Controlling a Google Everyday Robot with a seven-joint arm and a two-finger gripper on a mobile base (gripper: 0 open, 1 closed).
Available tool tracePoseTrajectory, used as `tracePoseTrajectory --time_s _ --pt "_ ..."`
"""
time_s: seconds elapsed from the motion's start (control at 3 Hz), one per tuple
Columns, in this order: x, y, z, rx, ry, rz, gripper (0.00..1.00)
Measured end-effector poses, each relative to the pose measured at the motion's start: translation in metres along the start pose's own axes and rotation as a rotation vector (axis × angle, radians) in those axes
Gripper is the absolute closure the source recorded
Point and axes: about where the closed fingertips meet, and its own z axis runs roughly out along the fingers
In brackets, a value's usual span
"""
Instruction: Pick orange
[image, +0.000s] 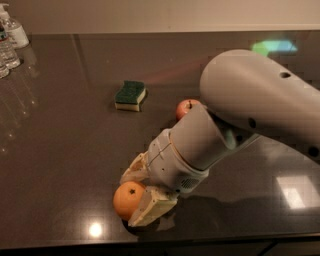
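The orange (126, 200) is round and matte with a small dark stem mark, and rests on the dark table (65, 150) near its front edge. My gripper (137, 193) reaches down from the right. Its two cream fingers (150, 210) press against the orange from above and from the lower right. The gripper is shut on the orange, which still touches the table. The grey arm (250, 105) covers the right middle of the view.
A shiny red apple (184, 108) sits just behind the arm. A green and yellow sponge (130, 95) lies further back left. Water bottles (10, 40) stand at the far left corner. The table's front edge runs just below the orange.
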Motion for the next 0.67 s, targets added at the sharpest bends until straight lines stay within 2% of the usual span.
tracePoseTrajectory --time_s 0.33,0.67 --pt "-0.006 -0.010 -0.014 0.025 0.008 -0.007 0.93" --pt "-0.014 -0.028 -0.041 0.067 0.007 -0.008 1.00"
